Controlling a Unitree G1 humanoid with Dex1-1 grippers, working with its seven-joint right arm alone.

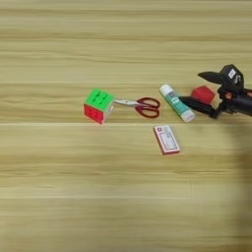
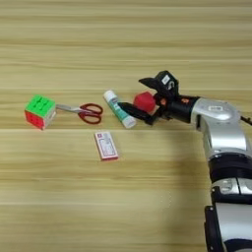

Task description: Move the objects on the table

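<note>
The silver forearm lies nearest the camera, rising from the bottom right corner and bending left at the wrist, so that the black two-fingered right gripper reaches sideways low over the pale wood-grain plank table. Its jaws are spread wide, one finger above and one below, and the small plain red cube sits in the gap between them; whether either finger touches it cannot be told. Just beyond the tip of the lower finger lies the white-and-green glue stick, on its side and slanted, nearly touching that tip. Further out from the jaws are the red-handled scissors, blades pointing away toward the green, red and white puzzle cube, the thing farthest off. The flat red-and-white card box lies below the glue stick, well apart from the fingers.
</note>
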